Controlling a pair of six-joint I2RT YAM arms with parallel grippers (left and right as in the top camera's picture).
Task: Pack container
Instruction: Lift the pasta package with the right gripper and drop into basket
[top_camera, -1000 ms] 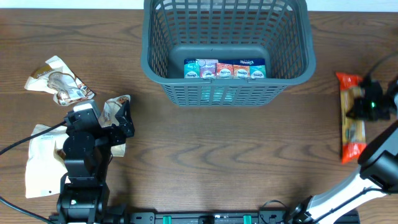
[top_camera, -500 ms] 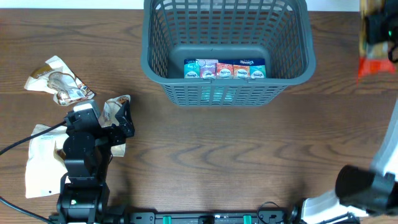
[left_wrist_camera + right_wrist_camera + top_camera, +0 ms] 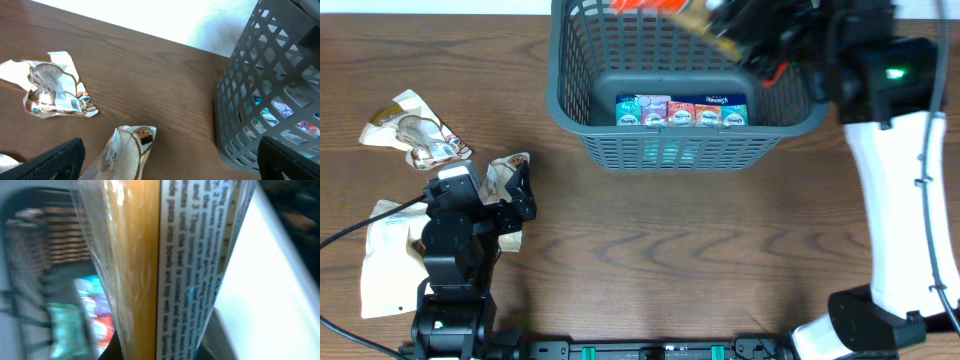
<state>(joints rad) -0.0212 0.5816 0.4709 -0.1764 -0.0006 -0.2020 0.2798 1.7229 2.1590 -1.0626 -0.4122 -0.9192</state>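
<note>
- The right fingers (image 3: 775, 40) pinch a long clear-wrapped packet (image 3: 692, 14) with orange ends, held in the air. The overhead view blurs both of them.
- In the right wrist view this packet (image 3: 150, 265) fills the frame. It shows a yellow-brown strip on one side and small printed text on the other.
- The container (image 3: 560, 100), a dark grey basket with slotted walls, stands on the table (image 3: 720, 260) directly under the right fingers. The held packet crosses above its far right part.
- Below the right fingers, on the container's base, a row of small coloured cartons (image 3: 681, 111) lies against the near wall. The lattice (image 3: 20, 280) and these cartons show as a blur past the packet.
- The left fingers (image 3: 55, 160) are spread wide and grip nothing, low over the table well to the left of the container (image 3: 240, 100).
- Between the left fingers lies a pale packet (image 3: 127, 152) with a brown picture at its top end.
- Ahead of the left fingers and to their left sits a crumpled packet (image 3: 50, 92), apart from the pale one.
- Behind the left fingers, beside the arm, a flat white pouch (image 3: 385, 255) lies on the table.
</note>
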